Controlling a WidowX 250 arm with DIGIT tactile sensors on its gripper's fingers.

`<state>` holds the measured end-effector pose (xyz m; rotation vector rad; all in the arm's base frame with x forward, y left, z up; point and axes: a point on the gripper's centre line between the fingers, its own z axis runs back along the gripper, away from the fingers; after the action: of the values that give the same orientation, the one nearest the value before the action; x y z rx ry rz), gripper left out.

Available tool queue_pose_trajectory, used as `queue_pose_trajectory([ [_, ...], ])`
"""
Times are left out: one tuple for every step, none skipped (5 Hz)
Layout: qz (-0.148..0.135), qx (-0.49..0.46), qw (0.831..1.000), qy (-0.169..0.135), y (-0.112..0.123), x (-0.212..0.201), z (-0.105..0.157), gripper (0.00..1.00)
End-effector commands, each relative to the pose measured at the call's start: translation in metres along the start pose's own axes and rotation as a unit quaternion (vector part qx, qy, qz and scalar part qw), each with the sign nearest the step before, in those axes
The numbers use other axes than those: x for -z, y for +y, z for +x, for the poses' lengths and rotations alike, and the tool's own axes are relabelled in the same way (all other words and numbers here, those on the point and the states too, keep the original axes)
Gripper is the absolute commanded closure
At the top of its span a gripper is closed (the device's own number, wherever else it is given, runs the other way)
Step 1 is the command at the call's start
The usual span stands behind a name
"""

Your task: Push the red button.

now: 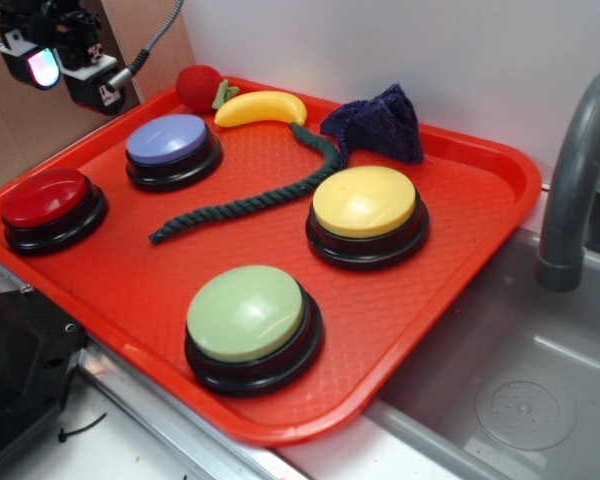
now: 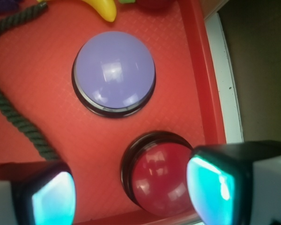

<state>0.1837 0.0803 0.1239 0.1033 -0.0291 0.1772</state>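
Note:
The red button (image 1: 46, 197) (image 2: 160, 179), a glossy red dome on a black base, sits at the left end of the red tray (image 1: 410, 300). My gripper (image 1: 55, 60) (image 2: 131, 194) hangs high above the tray's far left corner, well above the button. Its jaws stand wide open with nothing between them. In the wrist view the right finger (image 2: 215, 187) overlaps the button's right edge, and the left finger (image 2: 49, 199) is off to its left.
On the tray are also a blue button (image 1: 168, 140) (image 2: 114, 70), a yellow button (image 1: 365, 202), a green button (image 1: 246, 313), a green rope (image 1: 250, 200), a toy banana (image 1: 262, 107), a fuzzy strawberry (image 1: 199, 88) and a dark blue cloth (image 1: 380, 122). A sink (image 1: 520, 400) and faucet (image 1: 575, 180) lie to the right.

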Motion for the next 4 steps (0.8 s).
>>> queue_pose_trajectory([
  [0.013, 0.003, 0.998, -0.053, 0.0, -0.036, 0.011, 0.0],
  [0.014, 0.005, 0.998, -0.057, -0.004, -0.042, 0.011, 0.0],
  [0.015, 0.004, 0.998, -0.06, -0.006, -0.047, 0.01, 0.0],
  [0.015, 0.004, 0.998, -0.061, -0.007, -0.051, 0.009, 0.0],
])
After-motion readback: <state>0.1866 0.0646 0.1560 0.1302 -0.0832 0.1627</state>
